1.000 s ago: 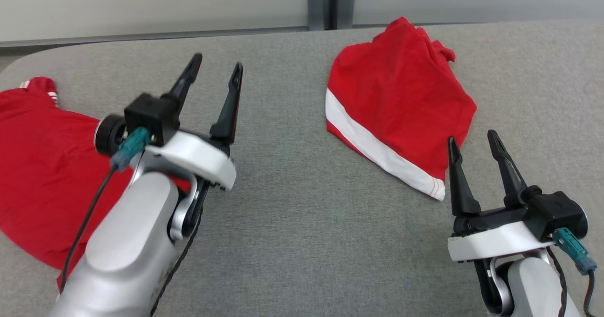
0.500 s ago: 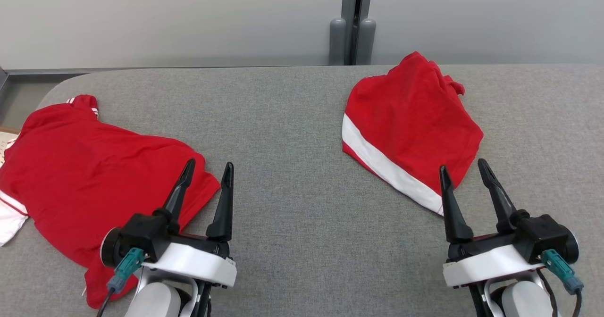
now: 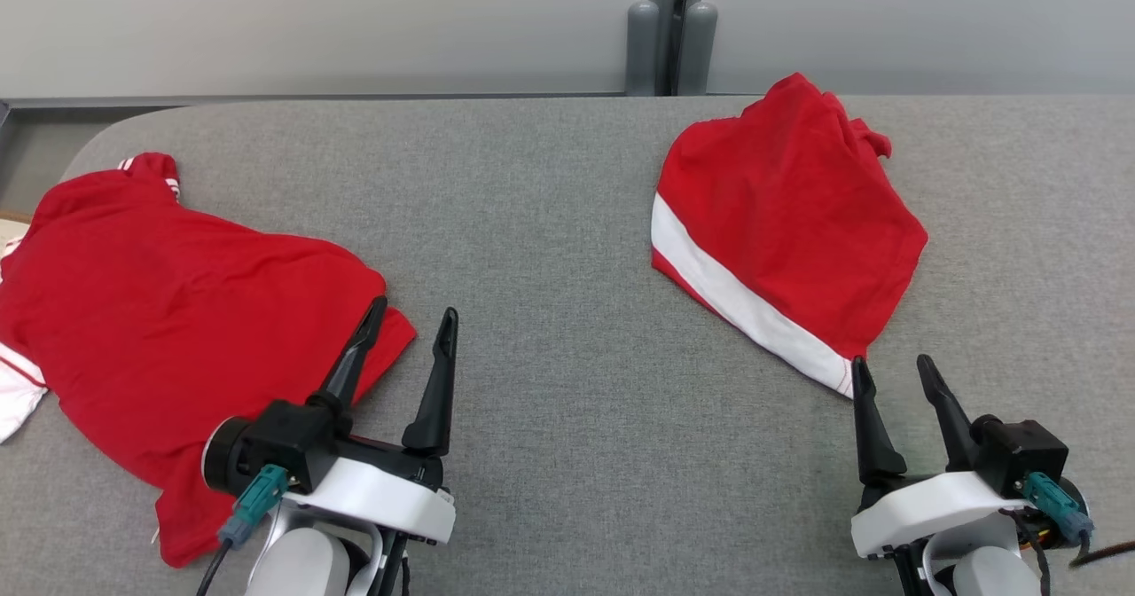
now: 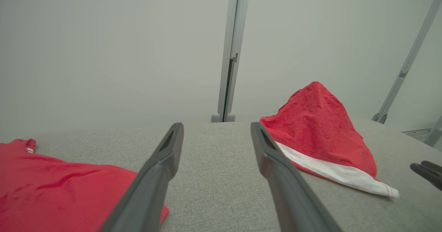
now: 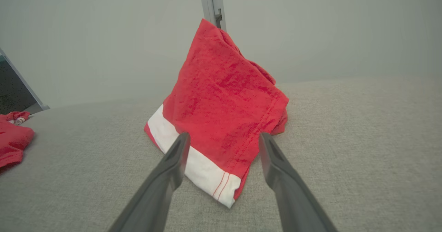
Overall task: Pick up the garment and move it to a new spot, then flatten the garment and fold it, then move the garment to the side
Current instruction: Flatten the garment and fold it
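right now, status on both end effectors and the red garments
Left end effector open, empty, by corner of spread red shirt. Right end effector open, empty, facing white hem of folded red garment. No obstruction between.

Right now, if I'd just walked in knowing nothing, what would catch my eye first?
A bright red shirt lies spread out at the left of the grey table, and a bunched red cloth with a white band sits toward its far right. Low in the head view, the left gripper and right gripper stand open and empty.
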`<state>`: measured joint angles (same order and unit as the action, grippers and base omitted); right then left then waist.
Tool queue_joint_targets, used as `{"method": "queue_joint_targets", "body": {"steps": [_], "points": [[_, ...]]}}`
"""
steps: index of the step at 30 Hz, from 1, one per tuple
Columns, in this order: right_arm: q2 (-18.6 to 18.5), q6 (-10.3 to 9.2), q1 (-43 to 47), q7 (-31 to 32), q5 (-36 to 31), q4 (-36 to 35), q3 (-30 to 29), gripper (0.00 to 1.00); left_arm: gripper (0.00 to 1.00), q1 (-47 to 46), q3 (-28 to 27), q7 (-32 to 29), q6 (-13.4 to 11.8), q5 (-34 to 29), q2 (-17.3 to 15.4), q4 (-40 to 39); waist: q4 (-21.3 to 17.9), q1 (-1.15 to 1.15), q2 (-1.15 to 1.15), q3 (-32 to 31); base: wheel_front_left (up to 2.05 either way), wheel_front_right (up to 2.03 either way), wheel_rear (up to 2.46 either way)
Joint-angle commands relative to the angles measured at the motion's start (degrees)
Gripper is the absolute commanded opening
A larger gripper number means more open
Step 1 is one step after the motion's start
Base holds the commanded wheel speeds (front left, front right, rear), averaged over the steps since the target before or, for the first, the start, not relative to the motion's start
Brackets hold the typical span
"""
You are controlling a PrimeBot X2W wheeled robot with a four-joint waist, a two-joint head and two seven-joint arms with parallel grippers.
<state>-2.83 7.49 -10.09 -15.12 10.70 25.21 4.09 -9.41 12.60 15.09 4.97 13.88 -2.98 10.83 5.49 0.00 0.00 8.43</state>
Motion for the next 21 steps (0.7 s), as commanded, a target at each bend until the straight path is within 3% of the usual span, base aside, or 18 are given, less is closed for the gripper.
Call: {"method": "queue_joint_targets", "body": {"steps": [1,11,12,13,14,21], "points": [[-0.1,0.01,-1.3,-0.1,1.0,2.2,0.0,1.00,1.00,-0.7,0.4,0.1,0.3,-0.4,0.0,0.4,0.8,0.00,0.00,1.1,0.00,0.00,0.00],[-0.1,0.01,-6.4,-0.1,4.8,13.4,2.6,1.00,1.00,-2.7,2.2,0.1,-0.1,0.9,0.0,1.0,3.1,0.00,0.00,3.9,0.00,0.00,0.00],[-0.1,0.02,-6.9,-0.1,4.9,14.2,3.3,0.88,1.00,-2.9,2.2,0.1,-0.2,0.9,0.0,1.1,3.2,0.00,0.00,4.0,0.00,0.00,0.00],[-0.1,0.02,-7.5,-0.1,5.1,14.4,3.7,0.22,1.00,-3.1,2.3,0.1,-0.2,0.9,0.0,1.1,3.3,0.00,0.00,4.1,0.00,0.00,0.00],[-0.1,0.02,-8.0,-0.1,5.4,14.2,3.7,0.00,1.00,-3.1,2.2,0.1,-0.3,0.9,0.0,1.2,3.3,0.00,0.00,4.2,0.00,0.00,0.00],[-0.2,0.01,-8.1,-0.1,2.2,11.0,2.6,0.00,1.00,-2.1,1.5,0.1,-0.4,0.4,0.0,1.7,0.8,0.00,0.00,3.4,0.00,0.00,0.00]]}}
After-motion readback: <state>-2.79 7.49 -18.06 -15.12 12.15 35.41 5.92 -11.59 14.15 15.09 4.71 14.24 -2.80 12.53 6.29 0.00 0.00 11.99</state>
